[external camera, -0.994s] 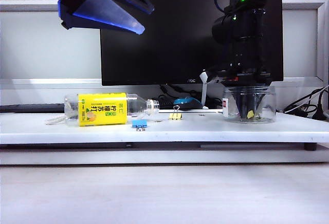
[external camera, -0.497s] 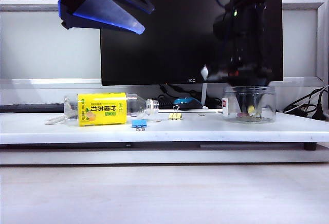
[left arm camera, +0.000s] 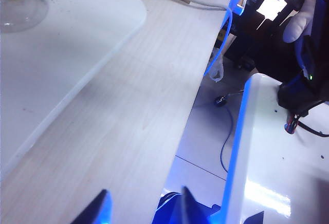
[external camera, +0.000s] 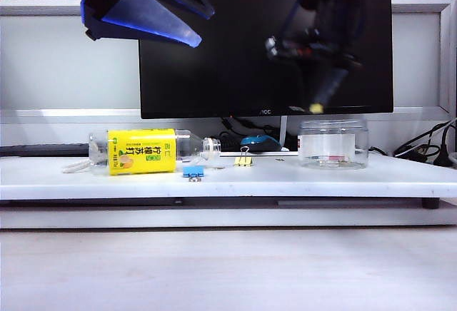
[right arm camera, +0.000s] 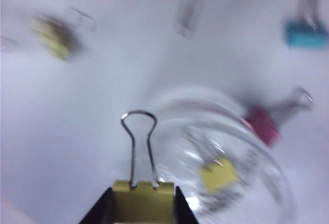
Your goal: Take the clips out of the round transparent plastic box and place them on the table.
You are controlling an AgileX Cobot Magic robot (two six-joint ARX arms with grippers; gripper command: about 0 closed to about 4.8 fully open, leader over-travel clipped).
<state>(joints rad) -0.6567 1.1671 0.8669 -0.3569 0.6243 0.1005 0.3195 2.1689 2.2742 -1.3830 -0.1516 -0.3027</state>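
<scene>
Right gripper (right arm camera: 144, 206), upper right: pinches small pale-yellow binder clip (right arm camera: 144, 199) over round clear plastic box (external camera: 333, 143); slippage risk. Left gripper (left arm camera: 144, 208), upper left: open, idle.

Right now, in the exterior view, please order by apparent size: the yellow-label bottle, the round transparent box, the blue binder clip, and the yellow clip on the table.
1. Yellow-label bottle, lying on its side.
2. Round transparent box.
3. Blue binder clip and yellow clip: both tiny and look alike; the blue one lies nearer the camera, so I cannot rank them.
</scene>
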